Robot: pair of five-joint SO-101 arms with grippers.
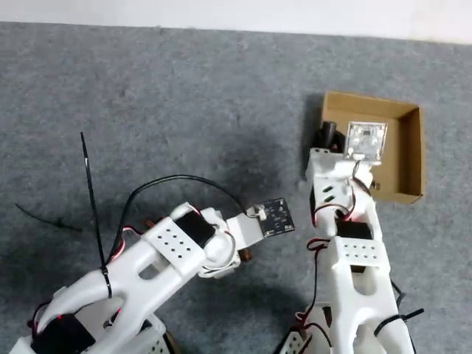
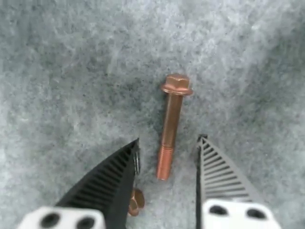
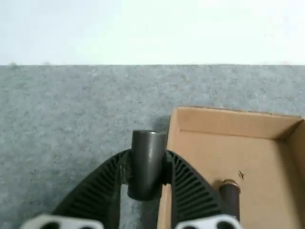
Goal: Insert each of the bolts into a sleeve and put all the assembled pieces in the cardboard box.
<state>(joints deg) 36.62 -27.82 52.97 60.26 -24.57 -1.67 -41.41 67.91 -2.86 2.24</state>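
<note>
Left gripper (image 2: pixel 169 143) stands part open astride a copper-coloured hex-head bolt (image 2: pixel 172 114) lying on grey carpet (image 2: pixel 71 71) (neither finger touches it). Right gripper (image 3: pixel 147 167) clamps a dark grey cylindrical sleeve (image 3: pixel 148 143) beside the upper-right brown cardboard box (image 1: pixel 411 147).

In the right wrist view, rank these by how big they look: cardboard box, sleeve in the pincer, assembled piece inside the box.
1. cardboard box.
2. sleeve, held nearest the camera.
3. assembled piece, cut off by the frame edge; last two unsure.
</note>
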